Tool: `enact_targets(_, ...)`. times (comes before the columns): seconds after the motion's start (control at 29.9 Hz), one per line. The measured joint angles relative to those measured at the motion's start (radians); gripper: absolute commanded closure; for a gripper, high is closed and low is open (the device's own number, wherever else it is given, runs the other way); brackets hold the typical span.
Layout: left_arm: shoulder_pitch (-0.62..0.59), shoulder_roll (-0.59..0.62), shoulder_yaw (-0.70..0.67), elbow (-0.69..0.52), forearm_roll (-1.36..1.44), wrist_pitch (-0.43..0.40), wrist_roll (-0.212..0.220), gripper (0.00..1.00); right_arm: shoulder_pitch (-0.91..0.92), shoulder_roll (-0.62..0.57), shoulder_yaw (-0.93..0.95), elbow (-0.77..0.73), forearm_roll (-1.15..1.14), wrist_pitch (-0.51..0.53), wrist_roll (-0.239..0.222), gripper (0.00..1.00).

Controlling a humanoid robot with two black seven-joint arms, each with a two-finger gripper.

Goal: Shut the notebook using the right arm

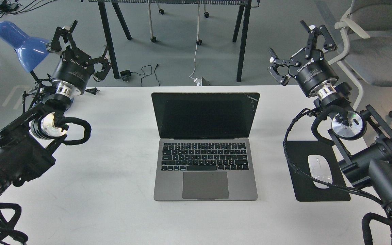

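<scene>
The notebook [205, 146] lies open in the middle of the white table, its black screen upright at the far side and its keyboard and trackpad facing me. My right gripper [299, 47] hangs raised to the right of the screen, well apart from it, fingers spread open and holding nothing. At the far left, my left gripper [80, 46] is raised beside the blue lamp, also open and empty.
A blue desk lamp [20, 44] stands at the table's far left corner. A black mouse pad [318, 172] with a white mouse [319, 171] lies right of the notebook, under my right arm. A grey chair [376, 51] and black table legs stand beyond the table.
</scene>
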Motion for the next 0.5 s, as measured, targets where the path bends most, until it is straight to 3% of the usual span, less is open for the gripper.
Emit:
enact_targets(0.27,-0.001,-0.001,0.003,-0.007,0.010,0.042,0.000,0.00,0.008,-0.001,-0.008,-0.002,0.000,-0.014,-0.004,0.00)
enact_targets(0.5,-0.001,-0.001,0.001,-0.008,0.006,0.036,0.000,0.00,0.119,-0.016,-0.143,-0.025,-0.021,-0.104,-0.036,0.00)
